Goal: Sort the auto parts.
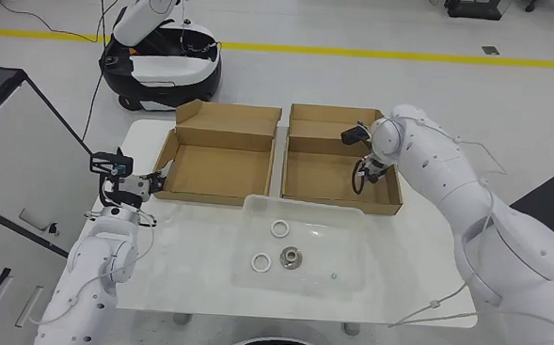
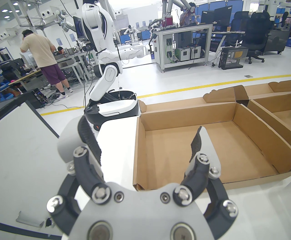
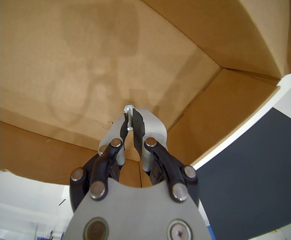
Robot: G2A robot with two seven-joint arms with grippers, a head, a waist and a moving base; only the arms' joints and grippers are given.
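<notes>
two cardboard boxes are set side by side at the far half of the white table [image 1: 187, 262]: the left box [image 1: 217, 155] and the right box [image 1: 339, 162], with their inner walls just beside each other. a clear tray [image 1: 350, 219] is placed directly in front of them, nearer the robot, across the gap between the boxes. two white rings [image 1: 280, 228] are lying flat in the tray, well apart from each other, and a metal part [image 1: 292, 259] is seated just beside the nearer ring. a further small item [image 1: 334, 277] is seen toward the tray's right side, too small to be identified. the right gripper [image 1: 361, 177] is positioned inside the right box, toward its right wall. in the right wrist view the jaws of this gripper [image 3: 130, 113] are seen clamped on a threaded bolt [image 3: 129, 120], which is held in line with the fingers with its hex head directed at the box floor [image 3: 68, 56]. the head is close to the floor, but contact cannot be confirmed. the left gripper [image 1: 154, 180] is held at the left wall of the left box, just outside it. in the left wrist view its jaws [image 2: 141, 123] are seen spread wide apart with nothing between them, and the floor of the left box [image 2: 204, 147] is shown bare.
</notes>
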